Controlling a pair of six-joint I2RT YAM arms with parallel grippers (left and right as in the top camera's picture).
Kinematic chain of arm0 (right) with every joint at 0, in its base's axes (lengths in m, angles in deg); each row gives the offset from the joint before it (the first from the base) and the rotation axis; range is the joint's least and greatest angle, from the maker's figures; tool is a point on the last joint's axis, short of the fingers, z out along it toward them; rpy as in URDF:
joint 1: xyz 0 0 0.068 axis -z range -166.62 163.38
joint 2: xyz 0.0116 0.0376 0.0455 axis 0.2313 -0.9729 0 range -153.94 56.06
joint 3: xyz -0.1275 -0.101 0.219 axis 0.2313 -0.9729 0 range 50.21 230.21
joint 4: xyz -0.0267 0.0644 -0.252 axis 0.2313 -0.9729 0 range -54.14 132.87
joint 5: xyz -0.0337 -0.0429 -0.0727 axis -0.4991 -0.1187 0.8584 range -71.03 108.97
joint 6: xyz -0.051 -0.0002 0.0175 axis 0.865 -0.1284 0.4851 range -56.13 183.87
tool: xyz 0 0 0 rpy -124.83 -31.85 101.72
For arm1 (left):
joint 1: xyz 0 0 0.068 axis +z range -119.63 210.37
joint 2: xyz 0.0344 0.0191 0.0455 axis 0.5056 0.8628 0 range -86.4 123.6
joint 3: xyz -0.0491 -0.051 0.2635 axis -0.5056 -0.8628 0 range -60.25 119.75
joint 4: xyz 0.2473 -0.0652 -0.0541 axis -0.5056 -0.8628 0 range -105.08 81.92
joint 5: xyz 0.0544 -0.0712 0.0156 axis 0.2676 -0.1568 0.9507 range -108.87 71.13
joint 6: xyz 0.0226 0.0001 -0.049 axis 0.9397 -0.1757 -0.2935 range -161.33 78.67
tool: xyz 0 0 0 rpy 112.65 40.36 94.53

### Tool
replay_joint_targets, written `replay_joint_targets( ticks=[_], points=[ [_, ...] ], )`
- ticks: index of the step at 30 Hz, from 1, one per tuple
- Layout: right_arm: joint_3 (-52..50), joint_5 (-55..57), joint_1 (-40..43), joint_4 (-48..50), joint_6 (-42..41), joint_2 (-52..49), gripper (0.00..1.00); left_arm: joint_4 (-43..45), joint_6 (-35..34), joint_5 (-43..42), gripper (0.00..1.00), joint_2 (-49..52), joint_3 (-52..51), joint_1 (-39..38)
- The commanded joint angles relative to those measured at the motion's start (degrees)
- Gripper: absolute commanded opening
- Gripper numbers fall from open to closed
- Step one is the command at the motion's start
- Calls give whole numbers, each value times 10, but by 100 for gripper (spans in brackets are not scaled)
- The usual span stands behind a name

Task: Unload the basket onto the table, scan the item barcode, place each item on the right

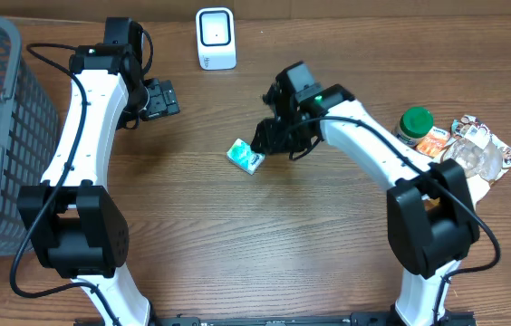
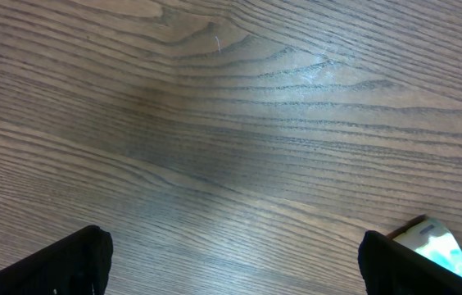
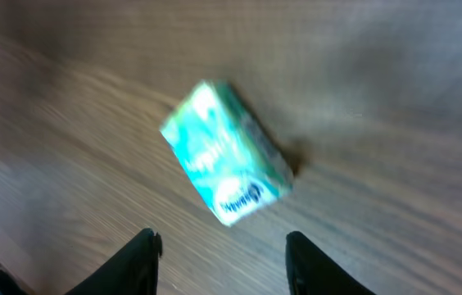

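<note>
1. Wood-grain table (image 1: pixel 328 235). One white scanner (image 1: pixel 216 38) stands at its far edge.
2. One grey mesh basket (image 1: pixel 2 136) sits far left of the scanner, at the table's left edge.
3. One teal box (image 1: pixel 245 156), the item to scan. It lies flat on the wood in front of the scanner, slightly to its right, and is not gripped. The right wrist view is blurred, so its print is unreadable.
4. Two arms. The right gripper (image 1: pixel 266 138) is front-right of the scanner, just beside the box. Its fingers (image 3: pixel 139 264) are spread, and the box lies beyond the tips, not between them.
5. The left gripper (image 1: pixel 163 98) is front-left of the scanner, near it. Its fingers (image 2: pixel 67 262) are spread wide over bare wood, holding nothing.
6. A heap lies far right of the scanner: one green-lidded jar (image 1: pixel 416 120), one orange packet (image 1: pixel 434 143), and crinkled clear wrappers (image 1: pixel 477 149) that I cannot count.
</note>
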Motion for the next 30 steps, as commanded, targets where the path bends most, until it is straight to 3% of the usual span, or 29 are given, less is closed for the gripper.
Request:
replay_joint_targets(
  ticks=[1, 3, 6, 9, 17, 23, 30],
  points=[
    [13, -13, -5, 24, -14, 12, 35, 0, 2, 7, 99, 2, 5, -1],
    [13, 1, -18, 51, -61, -1, 24, 0, 2, 7, 100, 2, 5, -1],
    [13, 106, -42, 115, -165, -24, 22, 0, 2, 7, 99, 2, 5, -1],
    [13, 206, -60, 183, -205, -49, 23, 0, 2, 7, 100, 2, 5, -1],
    [13, 257, -69, 241, -204, -90, 24, 0, 2, 7, 100, 2, 5, -1],
    [13, 127, -75, 231, -114, -92, 24, 0, 2, 7, 100, 2, 5, -1],
    [13, 57, -100, 157, -30, -92, 24, 0, 2, 7, 100, 2, 5, -1]
  ],
)
